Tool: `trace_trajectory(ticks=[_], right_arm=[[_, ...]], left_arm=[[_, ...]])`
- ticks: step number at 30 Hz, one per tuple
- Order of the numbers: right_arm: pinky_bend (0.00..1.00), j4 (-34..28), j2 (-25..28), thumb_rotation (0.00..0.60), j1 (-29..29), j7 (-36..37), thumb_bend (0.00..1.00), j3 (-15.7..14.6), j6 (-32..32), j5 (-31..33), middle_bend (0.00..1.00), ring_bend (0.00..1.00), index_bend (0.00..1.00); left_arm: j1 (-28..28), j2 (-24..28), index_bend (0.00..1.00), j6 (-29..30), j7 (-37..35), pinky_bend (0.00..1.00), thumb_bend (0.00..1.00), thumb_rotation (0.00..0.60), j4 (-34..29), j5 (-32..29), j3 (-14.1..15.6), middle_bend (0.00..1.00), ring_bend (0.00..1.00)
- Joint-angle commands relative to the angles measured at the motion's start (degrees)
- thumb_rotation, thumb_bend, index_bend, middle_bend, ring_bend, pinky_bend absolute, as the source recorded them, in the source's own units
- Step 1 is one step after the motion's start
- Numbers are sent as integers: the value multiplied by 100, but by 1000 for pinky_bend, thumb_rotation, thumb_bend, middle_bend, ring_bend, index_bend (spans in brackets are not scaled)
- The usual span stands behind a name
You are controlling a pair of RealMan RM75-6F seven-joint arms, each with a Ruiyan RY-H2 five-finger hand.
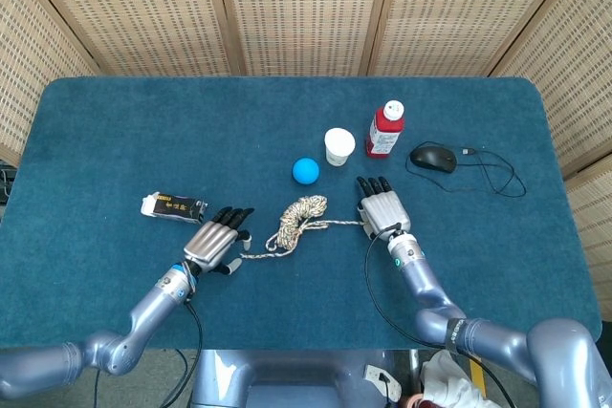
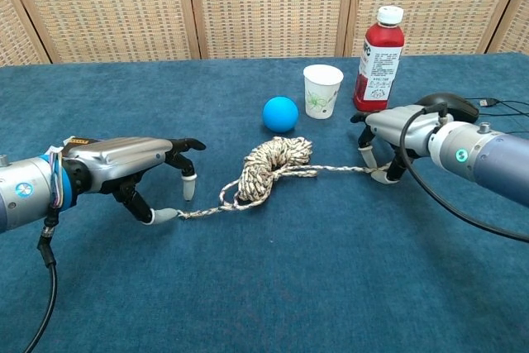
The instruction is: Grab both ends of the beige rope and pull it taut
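The table [image 1: 115,121] bears the rope [image 2: 273,167] between the 2 hands, its coil lying roughly midway and its long axis running left to right from one hand to the other. The right hand is curled down over the rope's right end and seems to pinch it, though the contact is partly hidden. The left hand [image 2: 132,163] has its fingers spread apart, holding nothing, with the frayed left end touching or just beside its lower fingertip [image 2: 165,215], so I judge closing there comes next.
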Motion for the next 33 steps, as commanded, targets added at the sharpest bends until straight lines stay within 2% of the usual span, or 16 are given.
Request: trace_trajectory(ticks=[1,14,33], right_arm=[[0,21,-14,600,0,7,479,-8,-9,7,0,0,647],[0,124,-87,600,31,13,480,-15,-32,15,0,0,649],[0,152,-87,600,30,38,480,-28,-24,-11,0,0,656]], left_arm=[[-74,-98,465,-11,-11,0,380,600,156,-29,13,0,0],[-241,-417,476,-47,-233,0,383,600,612,71,176,0,0],[-313,-568,538,104,-402,0,422,600,799,176,297,0,0]])
